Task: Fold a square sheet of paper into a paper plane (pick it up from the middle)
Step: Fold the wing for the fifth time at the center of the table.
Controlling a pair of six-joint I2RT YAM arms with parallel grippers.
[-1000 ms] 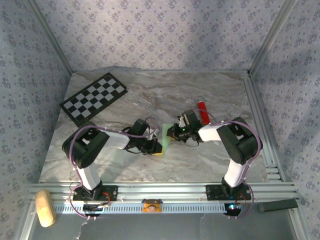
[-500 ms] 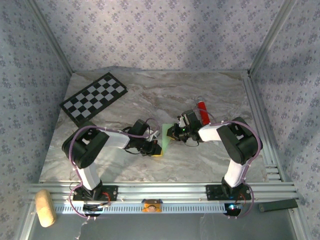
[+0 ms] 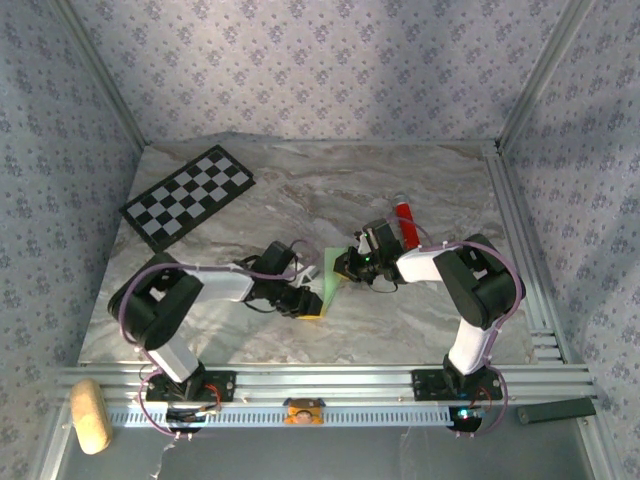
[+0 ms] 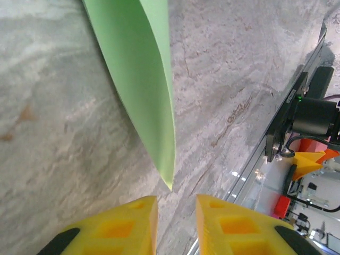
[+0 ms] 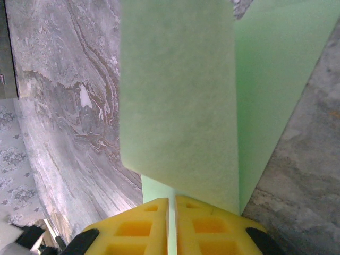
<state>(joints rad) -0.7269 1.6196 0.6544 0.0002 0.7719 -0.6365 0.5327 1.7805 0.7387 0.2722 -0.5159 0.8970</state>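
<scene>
Standing by the table, I start at the left gripper (image 3: 311,303), low over the grey marble tabletop (image 3: 420,190) at about seven o'clock from the paper. In the wrist view, the yellow fingers (image 4: 133,223) stand a narrow gap apart with nothing between them. The paper's pointed corner hangs just ahead of that gap without touching.

The light green square sheet of paper (image 3: 329,274) sits a little toward five o'clock from the table's middle. It is raised off the marble and bowed into a curve (image 4: 143,69), with one flap doubled over (image 5: 180,95).

The right gripper (image 3: 344,266), at two o'clock from the sheet, has its jaws pinched almost together on a thin green edge (image 5: 172,204).

The sheet looks feather-light and floppy, so it will likely sag, slip and crease wherever it is squeezed. I would take it close to an edge or fold line, with flat, gentle pressure.

The red cylindrical tube (image 3: 405,220) lies near, at one o'clock.
</scene>
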